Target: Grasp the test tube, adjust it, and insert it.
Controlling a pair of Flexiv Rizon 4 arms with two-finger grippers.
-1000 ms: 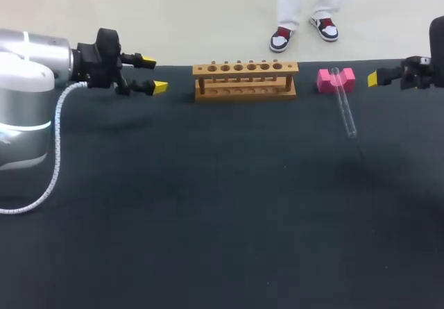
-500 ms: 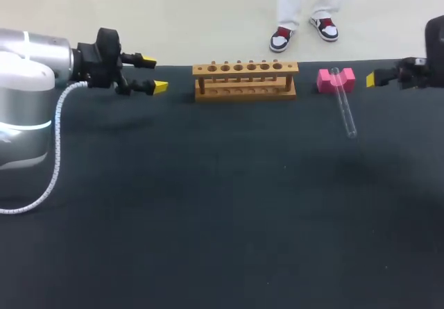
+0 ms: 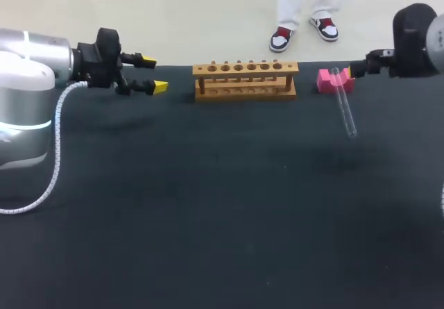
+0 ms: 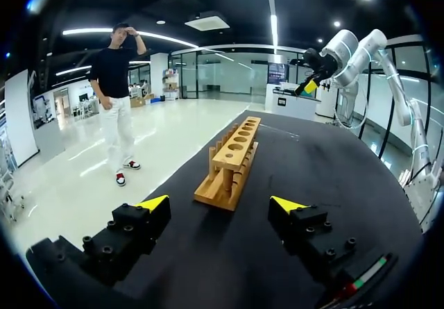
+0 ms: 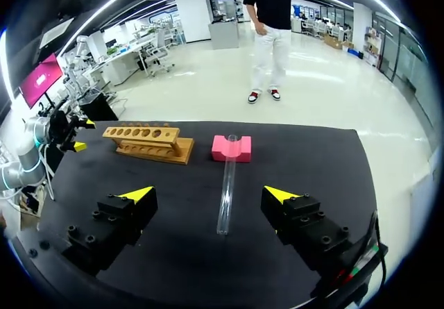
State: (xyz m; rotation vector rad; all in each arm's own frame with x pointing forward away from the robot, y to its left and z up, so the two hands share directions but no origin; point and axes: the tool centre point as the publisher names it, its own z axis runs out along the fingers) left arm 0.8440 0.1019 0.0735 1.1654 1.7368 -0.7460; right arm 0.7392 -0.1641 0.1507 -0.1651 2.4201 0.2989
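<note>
A clear test tube (image 3: 344, 107) lies with its far end in the notch of a pink block (image 3: 336, 80) and its near end on the black table. The wooden rack (image 3: 245, 78) stands left of the block, its holes empty. My right gripper (image 3: 357, 69) hovers open just right of the block. In the right wrist view the test tube (image 5: 225, 191) lies below and between the spread fingers of that gripper (image 5: 209, 194), untouched, with the pink block (image 5: 231, 148) ahead. My left gripper (image 3: 153, 73) is open left of the rack. From the left wrist, the rack (image 4: 232, 160) is ahead of the open gripper (image 4: 218, 203).
Black cloth (image 3: 222, 205) covers the table, with wide free room in front of the rack and tube. The far table edge runs just behind the rack and block. My left arm's white cable (image 3: 55, 149) hangs at the left side.
My right arm has moved left toward the pink block and its wrist has turned, so its body now shows higher in the head view. The left arm, rack and tube have not moved.
</note>
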